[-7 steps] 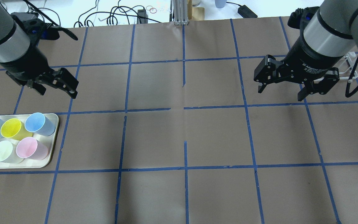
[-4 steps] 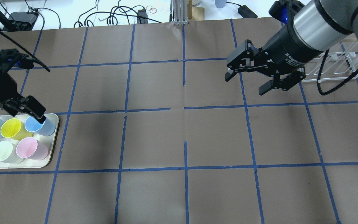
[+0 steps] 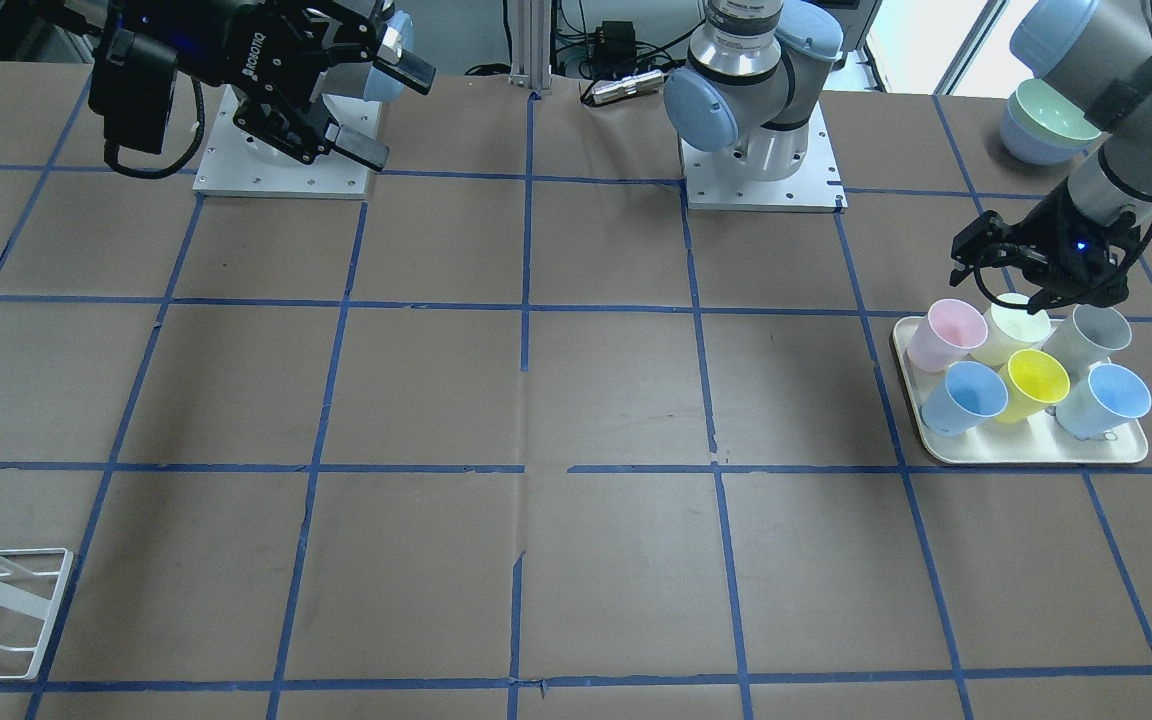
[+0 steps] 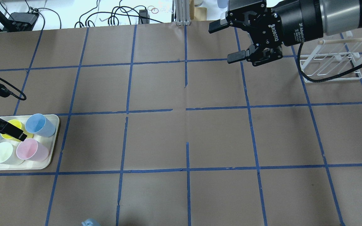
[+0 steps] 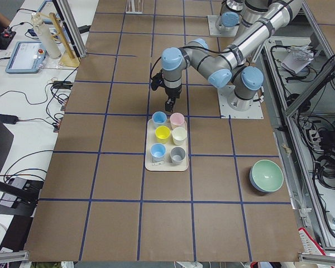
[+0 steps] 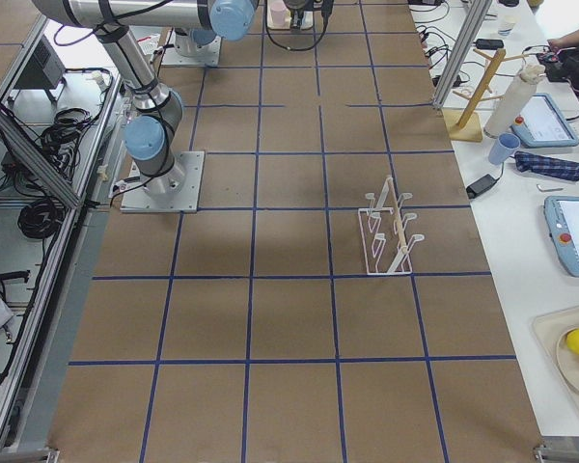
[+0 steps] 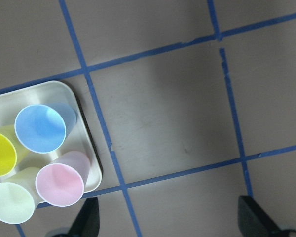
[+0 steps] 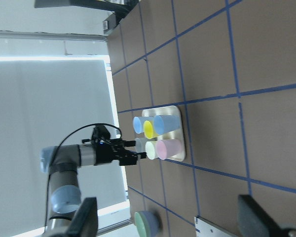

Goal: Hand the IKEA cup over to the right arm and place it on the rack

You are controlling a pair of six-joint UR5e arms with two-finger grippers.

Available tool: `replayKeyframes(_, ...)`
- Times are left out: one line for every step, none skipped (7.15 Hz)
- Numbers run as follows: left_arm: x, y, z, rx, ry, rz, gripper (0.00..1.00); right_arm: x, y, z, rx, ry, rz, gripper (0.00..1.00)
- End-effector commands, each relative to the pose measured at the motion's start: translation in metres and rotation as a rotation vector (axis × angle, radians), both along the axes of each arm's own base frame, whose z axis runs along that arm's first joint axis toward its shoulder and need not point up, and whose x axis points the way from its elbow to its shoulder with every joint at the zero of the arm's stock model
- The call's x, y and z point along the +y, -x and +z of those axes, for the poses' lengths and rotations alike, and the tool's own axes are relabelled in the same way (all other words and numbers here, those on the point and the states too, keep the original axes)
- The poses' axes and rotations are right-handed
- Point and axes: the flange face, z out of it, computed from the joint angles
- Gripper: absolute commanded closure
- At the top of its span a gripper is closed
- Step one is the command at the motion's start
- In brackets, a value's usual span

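Note:
The pale pink IKEA cup (image 4: pixel 30 150) stands upright at the near right corner of the cream tray (image 4: pixel 51 157). It also shows in the front view (image 3: pixel 940 333) and the left wrist view (image 7: pixel 60 184). My left gripper (image 3: pixel 1021 290) hangs open and empty above the tray; one finger (image 4: pixel 11 131) lies over the yellow cup, just beyond the pink cup's rim. My right gripper (image 4: pixel 228 42) is open and empty, raised high over the far right of the table. The white wire rack (image 4: pixel 331 67) stands behind it, at the far right.
Other cups share the tray: two blue (image 4: pixel 39 124), yellow (image 3: pixel 1033 378), pale yellow-green (image 4: pixel 2 152), grey (image 3: pixel 1091 333). A green bowl (image 5: pixel 267 176) sits by the left arm's base. Cables lie along the far edge. Blue tape grids the brown table.
My left gripper has moved toward the robot and down, from the far left to above the tray's cups. My right gripper has swung far and left, uncovering the rack. Both stayed open.

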Motion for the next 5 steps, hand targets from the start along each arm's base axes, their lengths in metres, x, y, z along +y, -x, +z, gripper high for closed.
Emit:
replayKeyframes(-0.006,-0.012,-0.029,0.027,0.034,-0.011,0.00,0.001,-0.002,-0.030,-0.151,0.075,0.023,0.00)
replayKeyframes(-0.006,-0.014,-0.044,0.041,0.002,-0.014,0.00,0.000,-0.003,-0.030,-0.170,0.093,0.025,0.00)
replayKeyframes(-0.007,-0.016,-0.053,0.043,-0.021,-0.018,0.00,0.000,-0.004,-0.027,-0.218,0.101,0.017,0.00)
replayKeyframes(-0.008,-0.019,-0.060,0.050,-0.036,-0.016,0.00,0.001,-0.007,-0.027,-0.223,0.096,0.019,0.00)
replayKeyframes(-0.009,-0.025,-0.060,0.048,-0.035,-0.009,0.10,0.002,-0.007,-0.034,-0.242,0.075,0.014,0.00)
